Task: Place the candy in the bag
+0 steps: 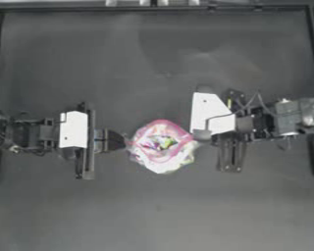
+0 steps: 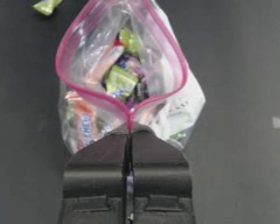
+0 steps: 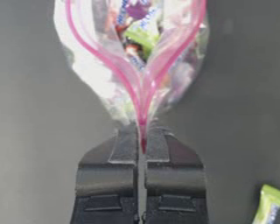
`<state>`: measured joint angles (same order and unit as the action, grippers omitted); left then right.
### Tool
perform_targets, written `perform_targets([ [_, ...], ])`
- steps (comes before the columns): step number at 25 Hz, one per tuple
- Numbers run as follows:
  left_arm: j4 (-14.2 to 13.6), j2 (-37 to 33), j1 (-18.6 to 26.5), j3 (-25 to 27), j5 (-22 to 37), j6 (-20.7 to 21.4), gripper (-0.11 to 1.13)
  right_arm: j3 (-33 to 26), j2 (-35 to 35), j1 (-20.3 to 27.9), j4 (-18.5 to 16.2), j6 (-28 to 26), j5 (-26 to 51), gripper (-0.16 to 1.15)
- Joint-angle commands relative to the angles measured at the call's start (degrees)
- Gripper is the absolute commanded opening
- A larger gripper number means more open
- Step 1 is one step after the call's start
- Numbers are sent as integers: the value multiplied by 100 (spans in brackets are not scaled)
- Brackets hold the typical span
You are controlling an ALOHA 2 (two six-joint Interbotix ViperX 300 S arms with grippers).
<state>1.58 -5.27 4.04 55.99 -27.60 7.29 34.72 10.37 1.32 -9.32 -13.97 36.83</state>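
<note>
While the dark table spreads wide under both arms, I see the bag at its middle, mouth pulled open and facing up, the pink-red strip stretched along the line between the two arms. My left gripper is clenched on the strip's left end, jaws pressed tight together. My right gripper pinches the strip's right end the same way. Colourful sweets lie inside the bag. The candy lies on the table just beside the right gripper, outside the bag, its long axis roughly in line with the arms.
</note>
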Motion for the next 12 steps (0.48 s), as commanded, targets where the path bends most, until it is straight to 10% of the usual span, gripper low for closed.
perform_targets([
  [1, 9, -35, -9, -132, -70, 0, 5, -35, -18, -9, 44, -9, -123, 5],
  [12, 18, 281, -9, -123, -404, 0, 5, 9, -123, -9, 44, -26, -211, 5],
])
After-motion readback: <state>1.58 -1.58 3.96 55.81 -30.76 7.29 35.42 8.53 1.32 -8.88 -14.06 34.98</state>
